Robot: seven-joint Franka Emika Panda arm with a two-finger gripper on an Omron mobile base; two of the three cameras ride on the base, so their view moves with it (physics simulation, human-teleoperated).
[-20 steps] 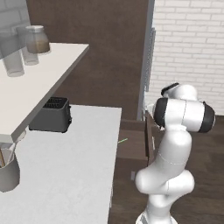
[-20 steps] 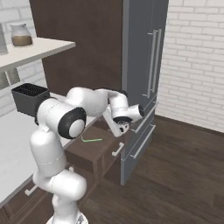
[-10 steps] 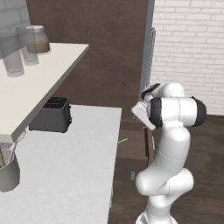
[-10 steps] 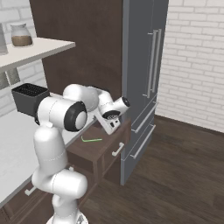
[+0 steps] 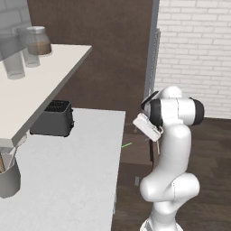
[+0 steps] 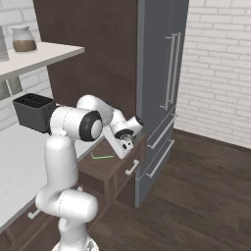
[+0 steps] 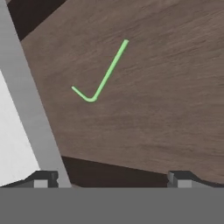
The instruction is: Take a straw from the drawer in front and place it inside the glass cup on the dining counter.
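The gripper (image 6: 126, 145) hangs over the pulled-out drawer (image 6: 105, 164) with its jaws spread wide and nothing between them; in the hand view the two dark fingertips (image 7: 43, 178) stand far apart at the bottom edge. The straw (image 7: 101, 74) lies flat on the drawer's brown wooden bottom, up at about 12 o'clock from the midpoint between the fingertips and clear of both. It is bent: a long green leg running toward 1 o'clock and a short hooked end toward 9 o'clock.

As I judge it, the task is at an early stage. The drawer is already open and the hand is above it, but the straw is not yet gripped, and the lift, the trip to the dining counter and the drop into the cup are all left to do.

Just at 9 o'clock of the drawer runs the edge of a white worktop (image 5: 67, 171), carrying a black toaster (image 5: 53, 119) and, nearer the camera, a grey pot (image 5: 9, 178). Above it a white shelf (image 5: 40, 85) holds a brown-filled jar (image 5: 37, 41) and clear glasses (image 5: 13, 63). At 3 o'clock of the drawer stands a tall grey fridge (image 6: 159, 88), then a white brick wall (image 6: 220, 68) and a dark wood floor (image 6: 196, 196).
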